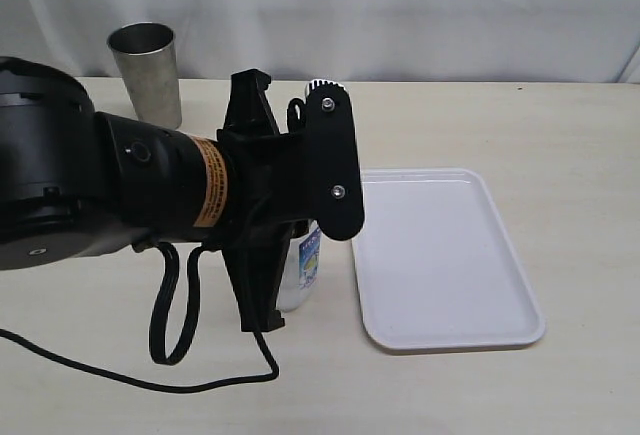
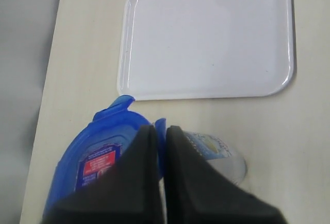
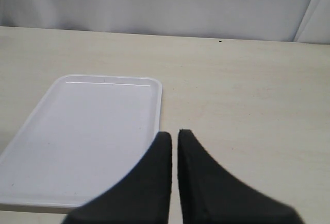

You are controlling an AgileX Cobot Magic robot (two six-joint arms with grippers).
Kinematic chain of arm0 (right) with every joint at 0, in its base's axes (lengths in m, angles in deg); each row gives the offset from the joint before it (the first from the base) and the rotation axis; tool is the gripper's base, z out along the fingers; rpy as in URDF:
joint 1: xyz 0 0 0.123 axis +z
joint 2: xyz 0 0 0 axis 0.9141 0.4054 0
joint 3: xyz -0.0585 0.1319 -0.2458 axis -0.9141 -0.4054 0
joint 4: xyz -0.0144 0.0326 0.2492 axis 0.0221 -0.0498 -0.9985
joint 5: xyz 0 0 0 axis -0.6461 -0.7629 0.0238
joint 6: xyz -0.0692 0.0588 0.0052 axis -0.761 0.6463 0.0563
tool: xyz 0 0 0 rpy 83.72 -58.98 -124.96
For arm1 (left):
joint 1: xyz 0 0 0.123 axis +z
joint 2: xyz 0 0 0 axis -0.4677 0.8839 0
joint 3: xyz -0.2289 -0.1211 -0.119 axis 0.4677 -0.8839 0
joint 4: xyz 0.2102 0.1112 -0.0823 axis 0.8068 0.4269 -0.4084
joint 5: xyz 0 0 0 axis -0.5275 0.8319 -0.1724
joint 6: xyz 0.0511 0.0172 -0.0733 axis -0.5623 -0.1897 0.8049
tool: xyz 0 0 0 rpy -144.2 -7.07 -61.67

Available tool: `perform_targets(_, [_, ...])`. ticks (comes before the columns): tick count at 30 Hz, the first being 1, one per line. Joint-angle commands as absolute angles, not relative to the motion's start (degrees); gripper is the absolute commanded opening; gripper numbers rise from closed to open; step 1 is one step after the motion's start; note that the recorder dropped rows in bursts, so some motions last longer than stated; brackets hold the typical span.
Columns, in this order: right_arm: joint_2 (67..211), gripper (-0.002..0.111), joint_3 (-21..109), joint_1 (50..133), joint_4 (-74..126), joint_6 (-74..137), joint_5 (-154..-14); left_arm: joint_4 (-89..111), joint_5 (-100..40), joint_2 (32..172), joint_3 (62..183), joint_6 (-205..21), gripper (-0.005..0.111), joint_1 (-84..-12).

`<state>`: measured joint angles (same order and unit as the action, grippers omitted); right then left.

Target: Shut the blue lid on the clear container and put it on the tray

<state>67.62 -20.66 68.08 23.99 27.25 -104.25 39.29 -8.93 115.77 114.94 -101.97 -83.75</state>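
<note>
1. Left wrist view showed the left gripper (image 2: pixel 160 127) with its two black fingers (image 2: pixel 136 177) pressed almost together. A thin strip of blue filled the slit between them, so they seemed to pinch a flap of the small round blue plastic lid (image 2: pixel 98 141).
2. The blue lid, with a red sticker on its translucent centre, lay over the top of the tall, narrow clear plastic container (image 2: pixel 219 154). One flap stuck out toward the tray, and I could not tell whether the others were snapped down.
3. The clear container stood upright on the pale wooden table (image 2: pixel 309 147), just beside the flat white rectangular plastic tray (image 2: pixel 206 44) and not on it.
4. From the exterior view, the black left arm hid most of the clear container. Only its lower part, with the blue-white label, showed beneath the arm, close to the tray's left edge.
5. Seen from the right wrist view, the right gripper (image 3: pixel 174 134) had its fingers drawn close, with a narrow empty slit between them. It held nothing and hung over the table next to the tray.
6. A tapered steel cup (image 1: pixel 147 70) stood upright at the table's far side, well apart from the tray.
</note>
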Motion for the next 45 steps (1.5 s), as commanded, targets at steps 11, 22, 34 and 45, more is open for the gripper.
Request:
perform_targets(11, [67.4, 0.004, -20.8, 68.2, 23.8, 27.1, -103.5, 38.6, -7.3, 112.6, 115.0, -101.1, 0.0, -83.9])
perform_targets(22, [67.4, 0.004, -20.8, 68.2, 23.8, 27.1, -103.5, 35.4, -6.0, 112.6, 115.0, -101.1, 0.0, -83.9])
perform_targets(34, [67.4, 0.004, -20.8, 68.2, 23.8, 27.1, -103.5, 35.8, -8.5, 114.3, 115.0, -100.3, 0.0, -83.9])
perform_targets(45, [67.4, 0.004, -20.8, 68.2, 23.8, 27.1, -103.5, 35.7, -6.6, 114.3, 115.0, -100.0, 0.0, -83.9])
